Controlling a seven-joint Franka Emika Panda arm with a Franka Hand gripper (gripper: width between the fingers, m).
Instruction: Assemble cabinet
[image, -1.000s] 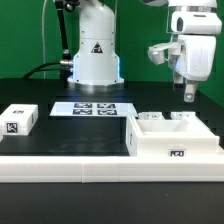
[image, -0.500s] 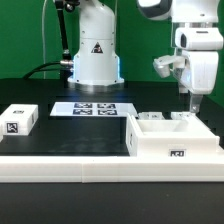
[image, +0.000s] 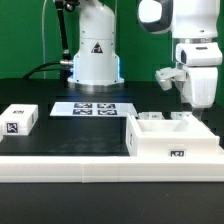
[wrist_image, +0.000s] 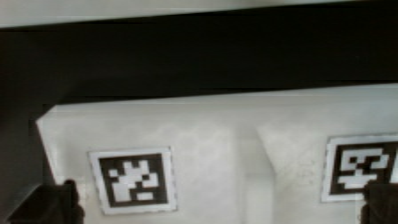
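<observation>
The cabinet (image: 175, 140) is a large white box with tags, lying on the black table at the exterior view's right with its open compartments facing up. My gripper (image: 197, 111) hangs just above the cabinet's far right part, not touching it. In the wrist view the cabinet's white surface (wrist_image: 231, 140) with two black-and-white tags fills the lower part of the picture. My gripper (wrist_image: 222, 205) is open and empty there, with one dark finger (wrist_image: 54, 203) at each side edge.
A small white tagged block (image: 18, 119) lies at the exterior view's left. The marker board (image: 92, 109) lies flat in front of the robot base (image: 92, 60). A long white rail (image: 90, 170) runs along the front.
My gripper has moved toward the exterior view's right and come down closer to the cabinet's right end. The parts on the table have not moved.
</observation>
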